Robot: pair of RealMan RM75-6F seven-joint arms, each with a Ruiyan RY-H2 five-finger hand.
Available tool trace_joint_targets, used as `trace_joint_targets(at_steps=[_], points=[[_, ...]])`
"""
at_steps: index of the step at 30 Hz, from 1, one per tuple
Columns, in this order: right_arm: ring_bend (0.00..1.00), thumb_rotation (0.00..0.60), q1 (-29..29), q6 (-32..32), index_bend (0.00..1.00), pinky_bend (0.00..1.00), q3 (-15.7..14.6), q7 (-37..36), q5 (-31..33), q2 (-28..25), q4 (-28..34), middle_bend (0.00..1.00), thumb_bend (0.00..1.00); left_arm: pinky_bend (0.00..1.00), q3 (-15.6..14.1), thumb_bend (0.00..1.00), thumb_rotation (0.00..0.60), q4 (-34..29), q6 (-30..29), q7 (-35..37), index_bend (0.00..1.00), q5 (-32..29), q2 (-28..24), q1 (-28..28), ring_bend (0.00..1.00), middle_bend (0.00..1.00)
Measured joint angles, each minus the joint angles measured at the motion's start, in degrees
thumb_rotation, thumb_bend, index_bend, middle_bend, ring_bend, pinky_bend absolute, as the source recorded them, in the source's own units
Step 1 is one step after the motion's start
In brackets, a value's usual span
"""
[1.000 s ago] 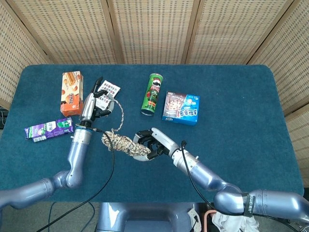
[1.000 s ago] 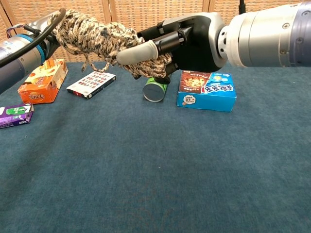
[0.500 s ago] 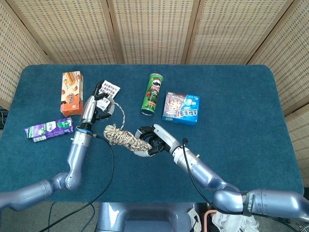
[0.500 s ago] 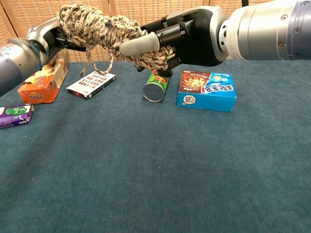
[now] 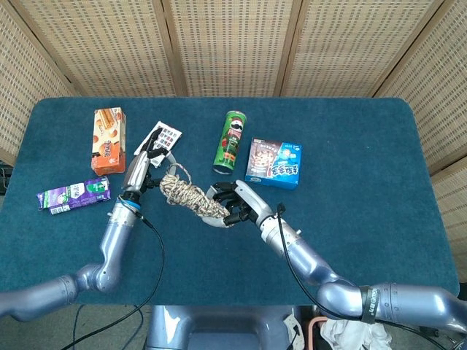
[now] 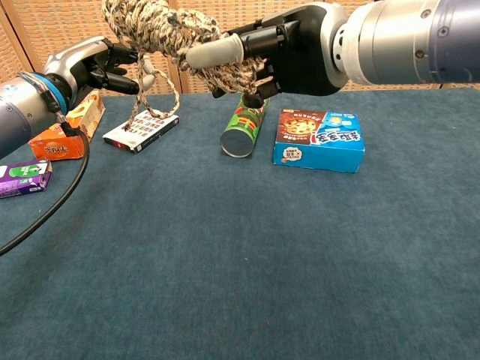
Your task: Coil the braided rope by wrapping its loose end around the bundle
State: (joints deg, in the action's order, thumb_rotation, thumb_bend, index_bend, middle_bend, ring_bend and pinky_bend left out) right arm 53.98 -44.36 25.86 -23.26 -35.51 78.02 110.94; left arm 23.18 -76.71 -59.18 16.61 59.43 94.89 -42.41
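The braided rope bundle (image 5: 193,197) is a thick beige and brown coil held above the blue table (image 5: 350,219). My right hand (image 5: 235,205) grips its right end from the right; in the chest view this hand (image 6: 281,51) fills the upper middle with the bundle (image 6: 169,31) sticking out to the left. From the bundle, the loose end (image 6: 154,99) hangs in a thin loop leading to my left hand (image 6: 97,66). That hand (image 5: 146,165) pinches the strand just left of the bundle, other fingers spread.
A green chips can (image 5: 231,141) lies just behind the bundle, with a blue biscuit box (image 5: 273,163) to its right. A white card pack (image 6: 141,129), an orange box (image 5: 108,140) and a purple packet (image 5: 73,195) lie on the left.
My right hand has held the bundle nearly in place. The left hand has come out from behind the bundle to its left, trailing the loose end in a loop.
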Motion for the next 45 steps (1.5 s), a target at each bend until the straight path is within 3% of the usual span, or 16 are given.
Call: trace_joint_targets(at_steps=[3,4,8,11,14,20,27,36,45], points=[[0.49,0.6,0.4,0.1,0.72,0.74,0.5,0.3,1.0,-0.2,0.3,0.72,0.59,0.0,-0.1,0.55,0.6,0.6,0.1,-0.1,0.79,0.1,0.6,-0.1,0.0,0.0],[0.49,0.6,0.5,0.1,0.72,0.74,0.5,0.4,1.2,-0.2,0.4,0.72,0.59,0.0,-0.3,0.49,0.6,1.0,0.2,-0.2,0.71,0.2,0.8,-0.2,0.0,0.0],[0.49,0.6,1.0,0.0,0.72,0.74,0.4,1.7,1.9,-0.4,0.5,0.72,0.59,0.0,-1.5,0.16,0.6,1.3,1.7,-1.0,0.2,1.1,0.6,-0.3,0.0,0.0],[0.49,0.6,1.4,-0.2,0.72,0.74,0.1,2.7,2.4,-0.4,0.5,0.72,0.59,0.0,-1.6,0.05,0.6,0.4,2.8,-0.2,0.03,1.6,-0.7,-0.2,0.0,0.0],[0.49,0.6,1.4,-0.5,0.72,0.74,0.0,3.4,2.2,-0.5,0.6,0.72,0.59,0.0,-1.8,0.0,0.6,-1.2,3.9,0.7,0.0,2.5,-2.9,0.1,0.0,0.0],[0.49,0.6,1.1,-1.1,0.72,0.74,0.1,4.1,1.9,-0.9,0.9,0.72,0.59,0.0,-2.5,0.0,0.6,-4.6,4.4,2.2,0.0,5.8,-9.2,1.7,0.0,0.0],[0.49,0.6,0.5,-1.6,0.72,0.74,-0.3,5.0,1.4,-1.6,1.0,0.72,0.59,0.0,-4.3,0.0,0.6,-7.7,-0.1,0.5,0.0,10.3,-16.9,5.6,0.0,0.0],[0.49,0.6,0.1,-3.4,0.72,0.74,-0.9,7.3,0.5,-2.3,0.5,0.72,0.59,0.0,-9.3,0.0,0.6,-13.8,-10.3,-11.2,0.0,13.6,-27.0,14.6,0.0,0.0],[0.49,0.6,-0.1,-6.5,0.72,0.74,-2.6,12.4,-1.7,-2.9,0.1,0.72,0.59,0.0,-13.6,0.0,0.6,-23.5,-20.9,-23.5,0.0,6.9,-33.8,26.2,0.0,0.0]])
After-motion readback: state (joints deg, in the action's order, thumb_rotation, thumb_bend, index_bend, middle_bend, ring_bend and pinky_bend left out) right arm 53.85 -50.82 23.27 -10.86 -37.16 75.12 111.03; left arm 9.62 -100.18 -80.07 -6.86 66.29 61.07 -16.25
